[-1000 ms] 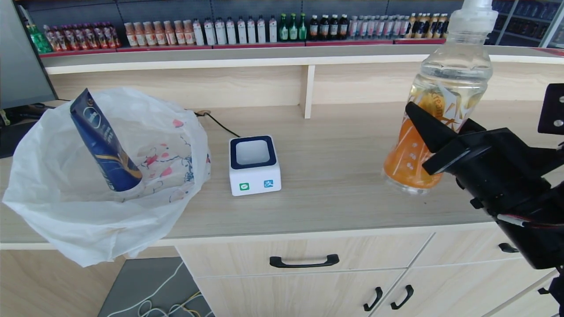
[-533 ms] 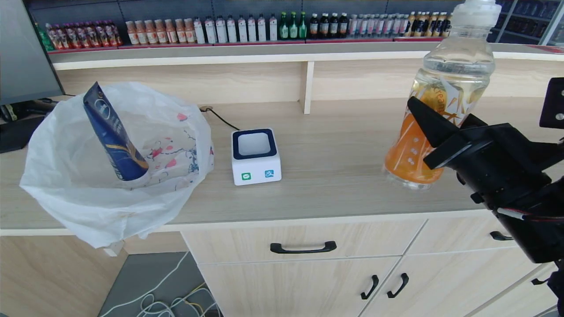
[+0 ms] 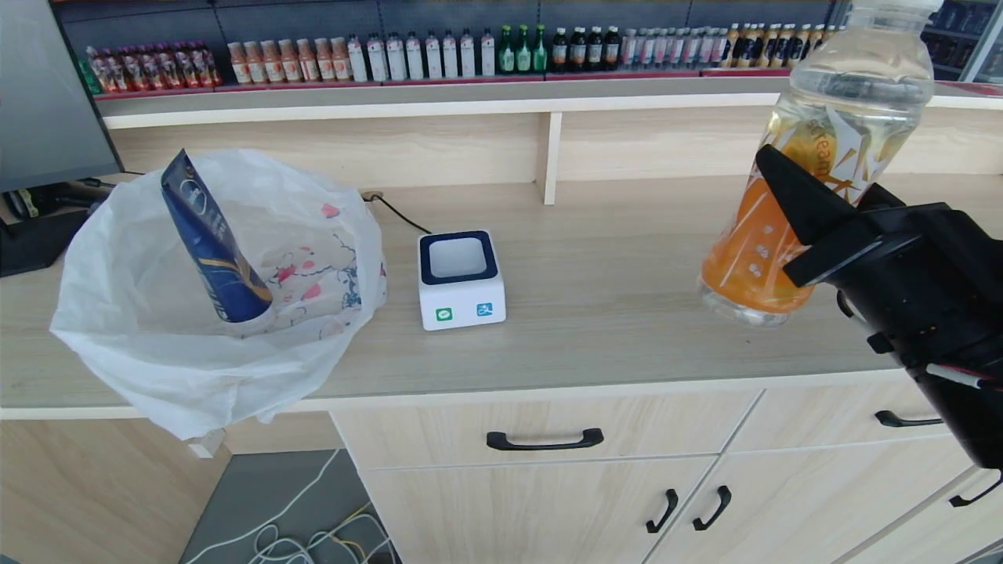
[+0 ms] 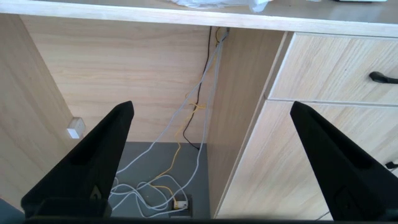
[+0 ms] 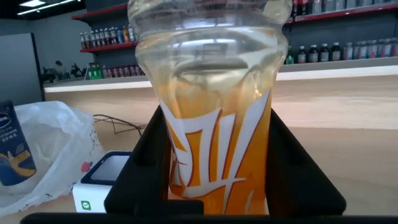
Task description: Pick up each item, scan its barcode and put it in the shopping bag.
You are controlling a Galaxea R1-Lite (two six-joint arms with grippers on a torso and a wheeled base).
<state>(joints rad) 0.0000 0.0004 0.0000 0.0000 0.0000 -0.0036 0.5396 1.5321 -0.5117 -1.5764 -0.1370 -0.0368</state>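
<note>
Left of my right claw (image 3: 803,207), which grips the orange drink bottle (image 3: 748,247), sits the scanner (image 3: 461,274); farther left, the shopping bag (image 3: 117,305) already holds a blue tube (image 3: 215,251). Scanning and bagging this bottle remain, I judge.

Wooden tabletop (image 3: 611,313), seen from the front. Left end: white plastic shopping bag (image 3: 157,368), mouth open, its lower part hanging over the front edge. Inside it, a dark blue squeeze tube (image 3: 213,243) stands tilted. Centre, just right of the bag: small white cube scanner (image 3: 461,278), with a black cable (image 3: 392,215) running behind it. Right end: clear plastic bottle of orange drink (image 3: 752,243), upright, clamped in the right end effector (image 5: 216,124). Behind: a raised shelf of bottles (image 3: 501,47). Below: drawers (image 3: 541,442), and the left end effector (image 4: 210,106), spread wide.
</note>
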